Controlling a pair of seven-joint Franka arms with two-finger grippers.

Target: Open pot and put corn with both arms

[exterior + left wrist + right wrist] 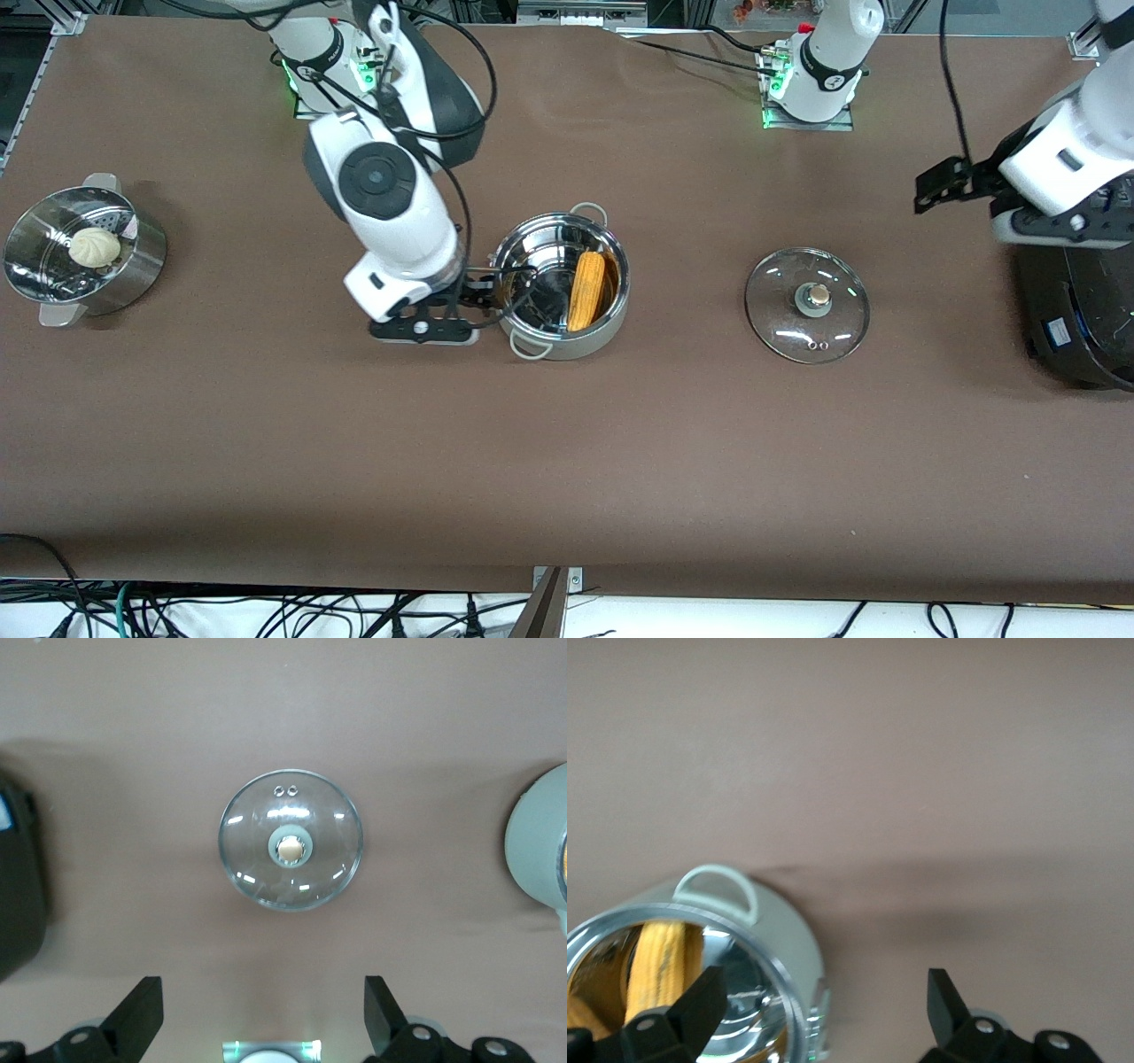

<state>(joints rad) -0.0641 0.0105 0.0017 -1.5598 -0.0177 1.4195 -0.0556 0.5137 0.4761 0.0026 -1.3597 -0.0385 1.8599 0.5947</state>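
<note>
The steel pot (pixel 611 310) stands open in the middle of the table. The corn (pixel 586 291) lies inside it, against the wall toward the left arm's end. The glass lid (pixel 806 306) with its tan knob lies flat on the table between the pot and the rice cooker. My right gripper (pixel 483 295) is open and empty, over the pot's rim on the side toward the right arm's end. In the right wrist view the gripper (pixel 824 1005) straddles the pot's rim (pixel 775 979), with the corn (pixel 660 961) inside. My left gripper (pixel 939 186) is open and empty, up in the air; its wrist view (pixel 261 1019) shows the lid (pixel 291 840) on the table.
A perforated steamer basket (pixel 133 266) holding a white bun (pixel 95 246) stands at the right arm's end. A black rice cooker (pixel 1081 310) stands at the left arm's end, under the left arm. It also shows in the left wrist view (pixel 18 886).
</note>
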